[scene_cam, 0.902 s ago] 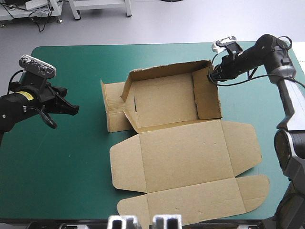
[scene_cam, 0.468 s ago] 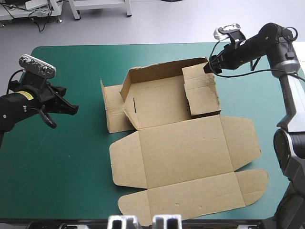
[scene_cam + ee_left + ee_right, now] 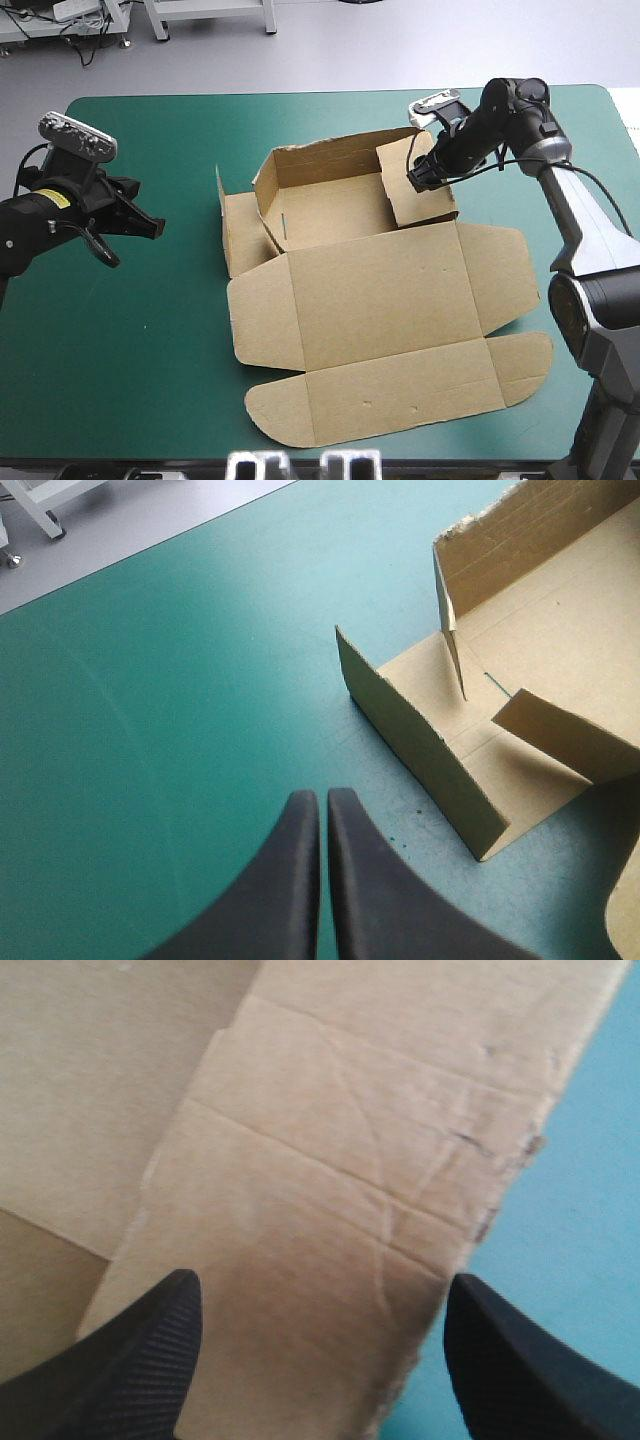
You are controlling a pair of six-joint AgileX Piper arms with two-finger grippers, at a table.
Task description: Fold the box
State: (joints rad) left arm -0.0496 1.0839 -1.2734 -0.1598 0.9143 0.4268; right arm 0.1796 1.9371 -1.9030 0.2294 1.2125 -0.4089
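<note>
**As right arm pushes in, right end flap goes over the tray floor**

Since the earlier frames, the right gripper has come left and nearward from the far-right corner of the box. It now sits on the right end flap. That flap lay along the right side before; now it leans in over the tray floor. Its fingers are spread wide with the flap board between and under them, nothing pinched. I read that as a push, not a grab.

The box hasn't slid left on the teal-green cover, left end flap about where it was. It sits mid-table, far wall raised, lid flat toward the near edge.

The left gripper hasn't moved: fingers clenched to a point over bare cover, well left of the box.

My read: right wall fold is underway, not tucked. With nothing bracing the left side, sliding is the risk.
</note>
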